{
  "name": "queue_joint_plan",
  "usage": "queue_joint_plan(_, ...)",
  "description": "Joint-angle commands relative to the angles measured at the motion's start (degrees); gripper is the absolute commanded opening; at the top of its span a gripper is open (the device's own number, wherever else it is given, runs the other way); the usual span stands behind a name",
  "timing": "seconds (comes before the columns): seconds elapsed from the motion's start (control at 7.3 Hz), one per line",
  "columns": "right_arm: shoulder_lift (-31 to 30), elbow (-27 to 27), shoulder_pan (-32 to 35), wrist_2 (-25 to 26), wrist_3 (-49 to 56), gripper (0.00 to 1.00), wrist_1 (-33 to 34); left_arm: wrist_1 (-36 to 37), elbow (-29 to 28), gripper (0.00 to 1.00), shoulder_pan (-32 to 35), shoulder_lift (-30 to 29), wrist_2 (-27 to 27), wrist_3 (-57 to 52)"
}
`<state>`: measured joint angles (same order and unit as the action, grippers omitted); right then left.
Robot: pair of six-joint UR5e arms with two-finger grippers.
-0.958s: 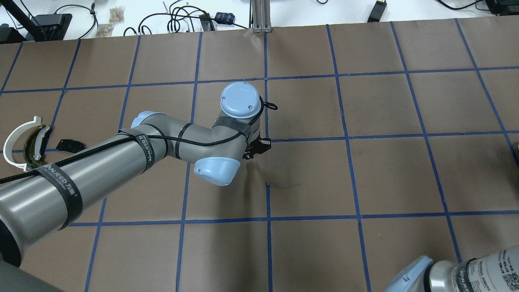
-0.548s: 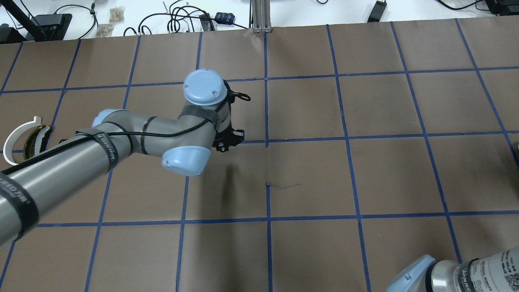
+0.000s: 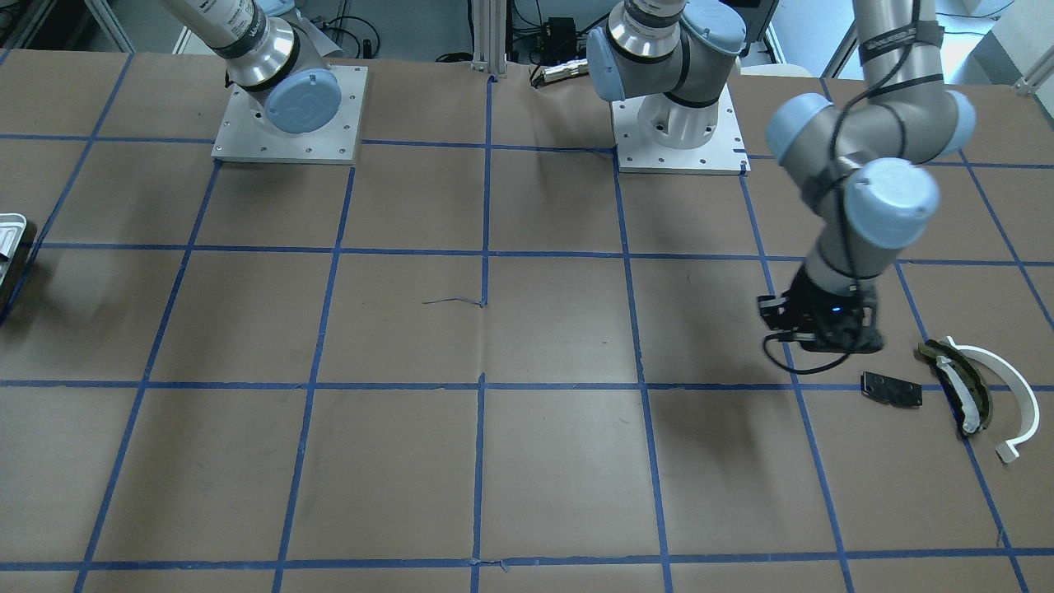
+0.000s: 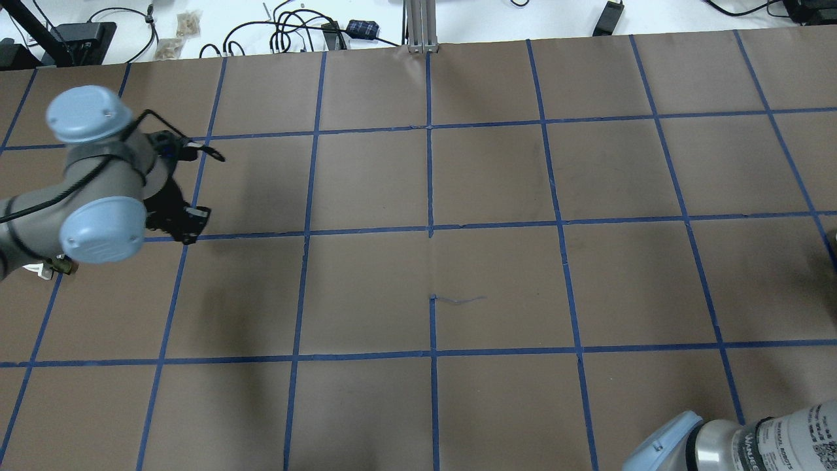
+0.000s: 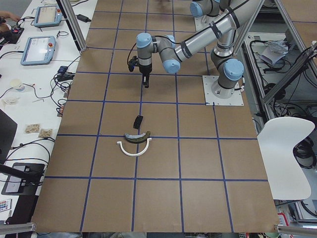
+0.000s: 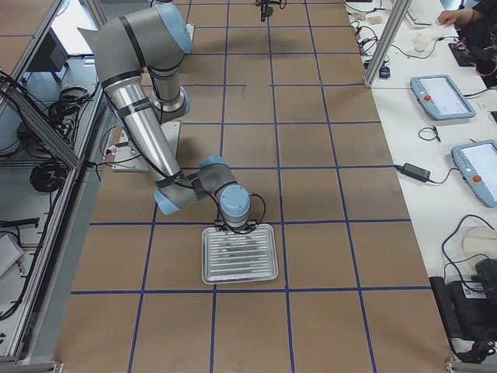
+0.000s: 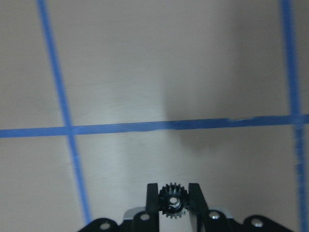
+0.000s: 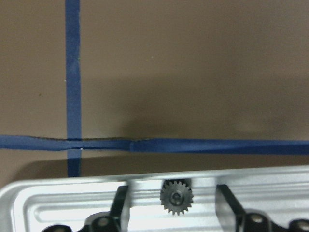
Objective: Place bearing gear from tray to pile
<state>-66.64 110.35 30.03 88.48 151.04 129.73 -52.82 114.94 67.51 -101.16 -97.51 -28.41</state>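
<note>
The bearing gear [image 7: 173, 203], small, dark and toothed, sits pinched between the two fingers of the left gripper [image 7: 174, 196], which is closed on its sides so that the toothed face looks toward the wrist camera. It hangs above the bare brown desk [image 3: 527, 478], clear of the surface.

The front-facing view puts that gripper near the pile: the black plate [image 3: 891, 389] lies just beside it toward the desk's left end, with the olive-and-white strip [image 3: 959, 383] and the white half-ring [image 3: 1021, 389] a little farther out. The gear is therefore held aloft because the carry looks nearly done, though it is not yet over the parts themselves. A short move outward and a descent appear to remain before release.

At the desk's other end, the right gripper [image 8: 173, 200] hovers low over the near edge of the tray [image 6: 241, 268]. Its fingers are spread wide and grip nothing. A second gear [image 8: 176, 196] lies flat in the tray between them, which suggests a pick being lined up.
</note>
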Motion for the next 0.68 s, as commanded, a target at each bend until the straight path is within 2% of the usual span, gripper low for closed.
queue_joint_plan(0.0,-0.1,0.1,0.0,0.3,-0.5,0.18,1.3,2.6,0.9,0.0,-17.3,-2.5,6.1,-17.6)
queue_joint_plan(0.14,-0.2,0.0,0.0,0.5,-0.7,0.07,1.2,2.9,0.8,0.0,-18.2,-4.5,7.0,-17.8)
queue_joint_plan(0.27,-0.2,0.0,-0.1,0.5,-0.7,0.05,1.2,4.8,1.0,0.0,-18.2,-5.4,7.0,-18.0)
queue_joint_plan(0.41,-0.3,-0.7,0.0,0.4,-1.4,0.04,1.3,5.7,1.0,0.38,-18.3,-6.6,6.6,-18.1)
queue_joint_plan(0.55,-2.1,-2.3,0.0,0.2,-3.7,0.03,0.5,6.4,0.3,0.42,-18.6,-7.5,6.5,-18.3)
